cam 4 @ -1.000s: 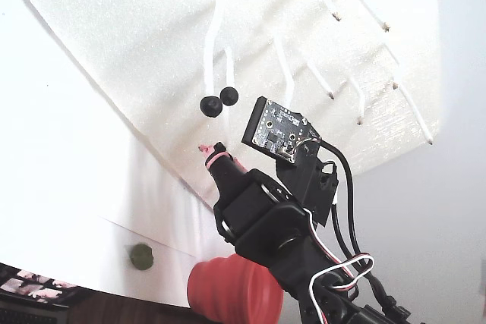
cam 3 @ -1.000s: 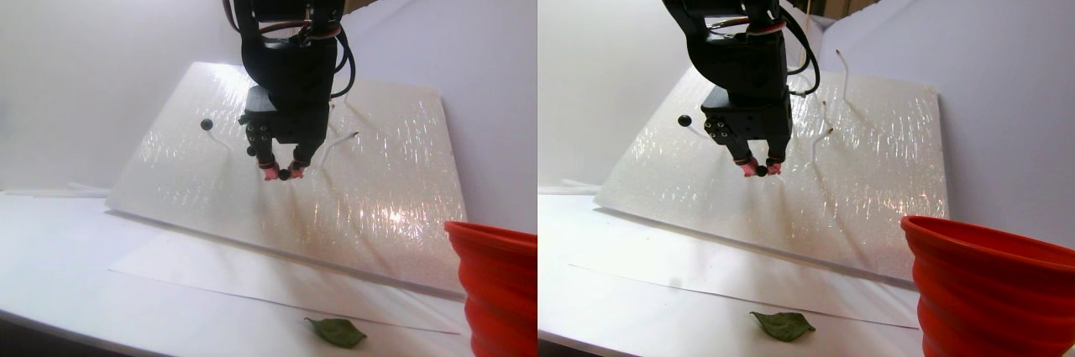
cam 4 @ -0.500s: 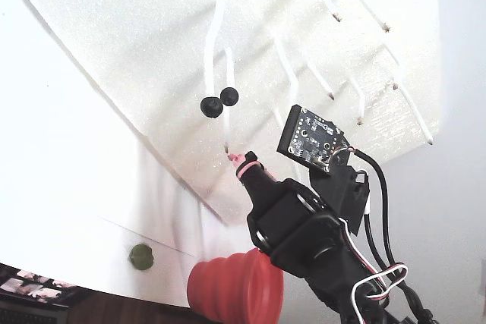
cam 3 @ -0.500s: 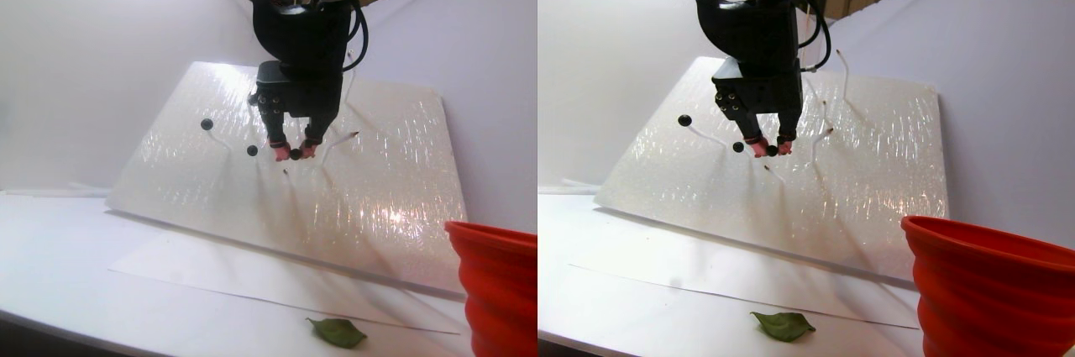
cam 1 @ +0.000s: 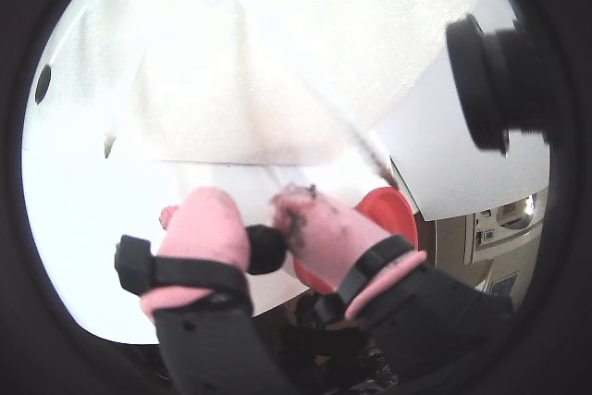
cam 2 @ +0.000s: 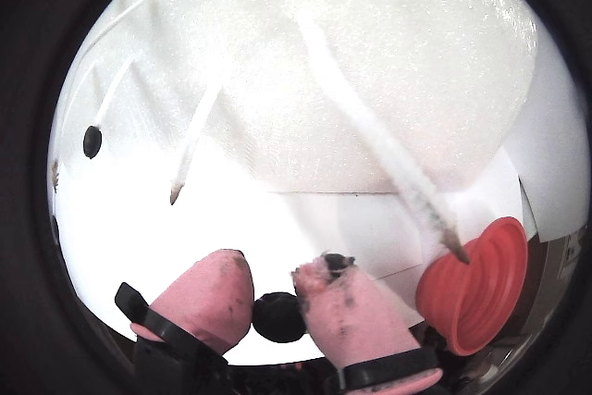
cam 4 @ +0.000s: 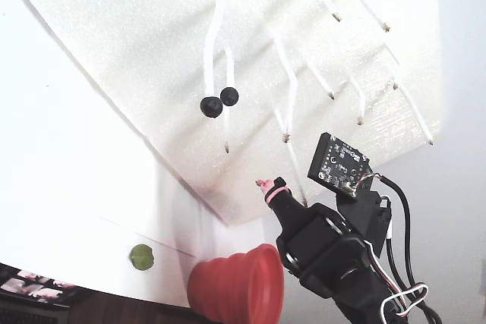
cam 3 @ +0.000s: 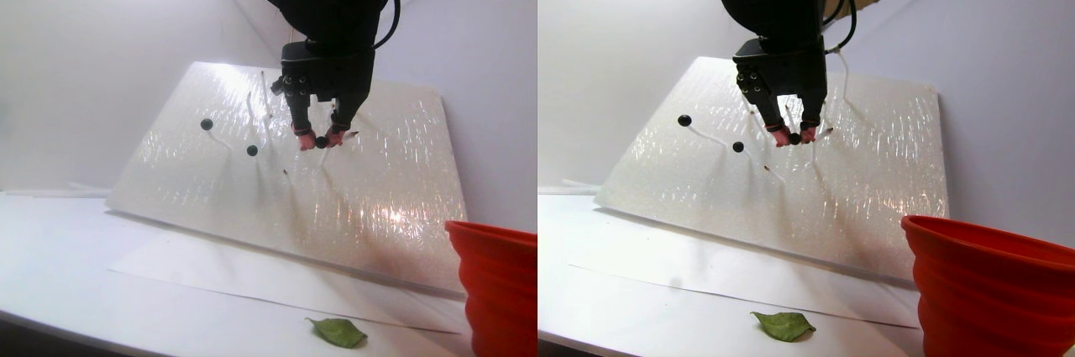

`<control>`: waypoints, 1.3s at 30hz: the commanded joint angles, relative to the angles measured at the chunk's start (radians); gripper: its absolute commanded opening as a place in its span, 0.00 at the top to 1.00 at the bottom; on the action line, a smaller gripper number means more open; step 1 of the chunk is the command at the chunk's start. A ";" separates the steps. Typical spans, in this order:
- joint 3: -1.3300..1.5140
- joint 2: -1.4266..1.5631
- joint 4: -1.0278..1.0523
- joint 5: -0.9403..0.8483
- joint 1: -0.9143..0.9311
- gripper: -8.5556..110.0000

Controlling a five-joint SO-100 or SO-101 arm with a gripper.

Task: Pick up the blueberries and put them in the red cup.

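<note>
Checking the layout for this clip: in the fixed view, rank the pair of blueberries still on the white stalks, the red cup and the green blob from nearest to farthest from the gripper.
From the gripper:
1. Red cup, just below, lower centre.
2. Pair of blueberries, up and left on the foam board.
3. Green blob, far lower left.

red cup (cam 3: 495, 286): cut by frame edge; leaf (cam 4: 140, 256): blurred green blob
</note>
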 commanded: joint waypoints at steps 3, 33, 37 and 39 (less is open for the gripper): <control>-0.002 0.141 0.020 -0.017 0.064 0.85; 0.002 0.239 0.141 -0.092 0.325 0.85; -0.006 0.235 0.143 -0.104 0.356 0.85; -0.017 0.229 0.147 -0.104 0.374 0.85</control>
